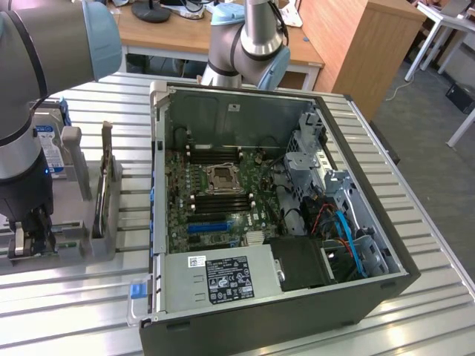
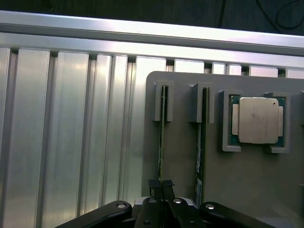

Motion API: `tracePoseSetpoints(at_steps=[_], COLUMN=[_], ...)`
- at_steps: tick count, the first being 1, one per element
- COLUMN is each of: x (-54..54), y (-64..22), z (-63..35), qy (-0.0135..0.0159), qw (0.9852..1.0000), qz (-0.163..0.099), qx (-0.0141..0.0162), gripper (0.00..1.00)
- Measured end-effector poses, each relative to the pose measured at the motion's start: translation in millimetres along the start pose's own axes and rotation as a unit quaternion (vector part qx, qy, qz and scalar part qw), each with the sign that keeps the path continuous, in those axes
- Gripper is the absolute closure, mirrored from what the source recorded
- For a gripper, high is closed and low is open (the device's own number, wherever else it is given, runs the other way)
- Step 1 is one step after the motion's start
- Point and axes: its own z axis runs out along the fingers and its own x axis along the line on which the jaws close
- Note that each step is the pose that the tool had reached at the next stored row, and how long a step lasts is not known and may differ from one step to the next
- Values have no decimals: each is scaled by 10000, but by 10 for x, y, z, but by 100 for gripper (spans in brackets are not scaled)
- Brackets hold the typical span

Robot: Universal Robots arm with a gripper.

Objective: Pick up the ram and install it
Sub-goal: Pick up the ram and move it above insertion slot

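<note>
The ram (image 2: pixel 162 137) is a thin green stick standing on edge in a slot of the grey holder (image 2: pixel 247 185). My gripper (image 2: pixel 161 184) is shut on its near end, one black finger on each side, and the stick's far end still sits in the holder's bracket. A second green stick (image 2: pixel 200 152) stands in the neighbouring slot. In the exterior view my gripper (image 1: pixel 31 236) is low over the holder (image 1: pixel 96 245) at the exterior view's left. The open computer case (image 1: pixel 356 297) lies beside it, with black memory slots (image 1: pixel 219 199) around the CPU socket (image 1: pixel 221 178).
A square silver CPU chip (image 2: pixel 258 120) rests in its own pocket of the holder. A hard drive with a blue-white label (image 1: pixel 44 144) stands behind my arm. The case's raised metal wall (image 1: pixel 157 193) lies between holder and motherboard. The table is ribbed aluminium (image 1: pixel 89 311).
</note>
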Motion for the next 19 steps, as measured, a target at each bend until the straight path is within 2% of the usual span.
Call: tracePoseSetpoints(at_steps=[11,19], x=[0,-3], y=[0,4], z=[-10,-105], qy=[-2,-1], qw=[10000,10000], qz=[39,39], qx=[1,1], gripper=[88,88])
